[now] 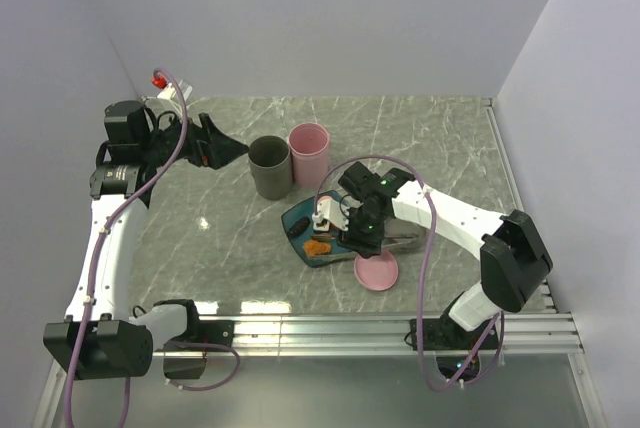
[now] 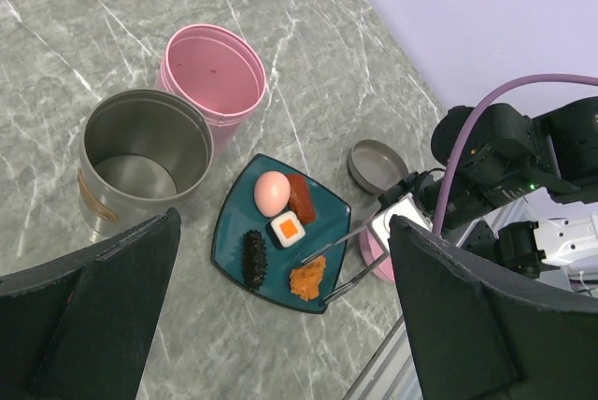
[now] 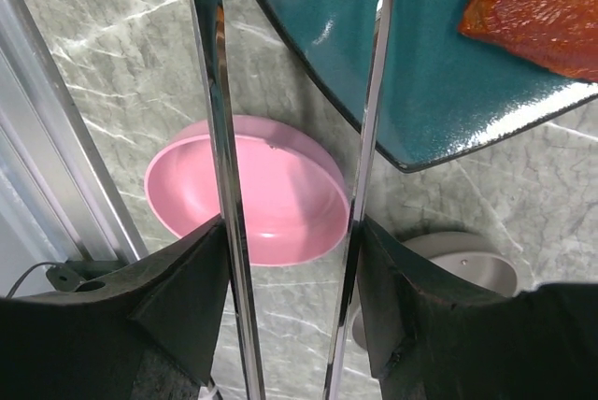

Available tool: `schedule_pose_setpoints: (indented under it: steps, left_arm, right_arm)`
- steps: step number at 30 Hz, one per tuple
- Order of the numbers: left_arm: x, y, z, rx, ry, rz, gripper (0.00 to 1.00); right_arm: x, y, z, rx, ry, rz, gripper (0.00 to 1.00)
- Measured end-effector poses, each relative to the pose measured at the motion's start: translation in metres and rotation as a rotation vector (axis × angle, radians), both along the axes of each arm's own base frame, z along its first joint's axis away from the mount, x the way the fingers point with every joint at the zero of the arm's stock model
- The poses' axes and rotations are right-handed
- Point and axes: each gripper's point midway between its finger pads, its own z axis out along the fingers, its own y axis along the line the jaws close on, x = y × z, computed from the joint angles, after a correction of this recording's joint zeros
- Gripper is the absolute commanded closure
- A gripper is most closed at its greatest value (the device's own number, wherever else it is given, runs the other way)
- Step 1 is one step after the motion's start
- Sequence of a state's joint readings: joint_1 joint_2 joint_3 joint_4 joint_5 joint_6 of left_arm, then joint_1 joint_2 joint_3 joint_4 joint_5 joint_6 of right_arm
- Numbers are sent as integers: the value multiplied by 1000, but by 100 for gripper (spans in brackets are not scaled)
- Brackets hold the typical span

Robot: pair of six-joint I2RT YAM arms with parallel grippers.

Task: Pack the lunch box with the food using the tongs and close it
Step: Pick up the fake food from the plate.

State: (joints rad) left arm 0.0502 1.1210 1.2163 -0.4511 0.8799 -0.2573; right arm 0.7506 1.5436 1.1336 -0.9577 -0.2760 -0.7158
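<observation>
Nearest the arm bases, on the marble table (image 1: 200, 238), a pink lid (image 1: 376, 271) lies hollow side up just off the near corner of the teal plate (image 1: 298, 218). Over it the right tool (image 3: 294, 241) has its two fingers (image 3: 187, 297) pressed against the outer sides of the tongs (image 3: 222, 194), about half closed on them, so the two thin silver arms run forward side by side with a gap between them. One arm passes over the bare table beside the plate's edge and the other crosses over the plate. The orange nugget (image 2: 307, 278) sits between them near their tips, though whether either tip touches it cannot be told. A grey lid (image 2: 378, 164) rests on the table just beside the plate, under the right arm. On the plate, past the nugget, come the dark brown piece (image 2: 254, 257) and the white-and-orange block (image 2: 288, 229), then the pink egg (image 2: 272, 192) and the red-brown sausage (image 2: 301, 197) side by side at the far edge. Beyond the plate the grey container (image 1: 270, 166) and the pink container (image 1: 309, 151) stand upright, touching each other, both open at the top. Farthest back at the left, the left tool (image 1: 218, 144) hangs above the table, its fingers spread fully wide with nothing between them, pointing toward the containers.
</observation>
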Motion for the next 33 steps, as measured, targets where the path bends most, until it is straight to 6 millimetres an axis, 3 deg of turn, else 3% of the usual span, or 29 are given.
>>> schedule_pose_setpoints:
  steps: [3, 6, 7, 13, 19, 27, 33]
  left_arm:
    - [-1, 0, -1, -3, 4, -3, 1]
    - [-1, 0, -1, -4, 4, -4, 1]
    - [-1, 0, -1, -4, 4, -4, 1]
    - [-1, -1, -1, -5, 4, -6, 1]
    - [-2, 1, 1, -10, 2, 1, 1]
    - [0, 6, 4, -25, 4, 23, 1]
    - [1, 7, 5, -35, 12, 31, 1]
  right_arm:
    - [3, 2, 3, 5, -10, 0, 41]
    - [5, 4, 5, 11, -18, 4, 49]
    - [5, 4, 5, 10, -16, 7, 56]
    - [3, 4, 9, 8, -2, 13, 72]
    - [-3, 7, 19, 25, 32, 14, 79]
    - [-2, 23, 57, 119, 43, -21, 84]
    - [13, 30, 90, 210, 9, -75, 88]
